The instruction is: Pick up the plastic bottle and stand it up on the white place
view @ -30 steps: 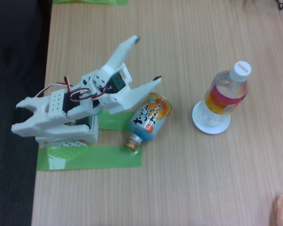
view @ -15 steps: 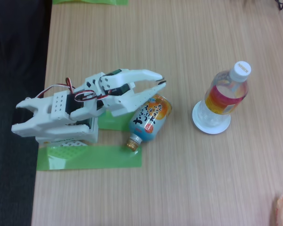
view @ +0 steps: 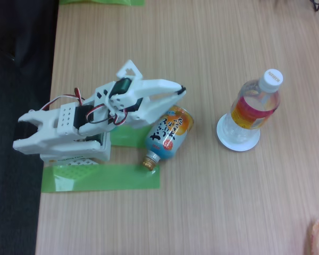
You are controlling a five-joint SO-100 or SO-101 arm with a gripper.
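Closed now, the pincer (view: pixel 182 90); one plastic bottle (view: pixel 254 106) upright.

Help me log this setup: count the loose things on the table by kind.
Plastic bottle, upright on the plate: 1
Blue-and-orange can, lying down: 1
White plate: 1
Pale orange item, at the lower right edge: 1
Total: at least 4

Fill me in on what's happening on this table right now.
A white robot arm sits folded near its base at the left of the fixed view, its gripper shut and holding nothing, well above a blue-and-orange can lying on its side. Off to the right, the plastic bottle already stands upright on the white plate, with nothing touching it. The job looks done.
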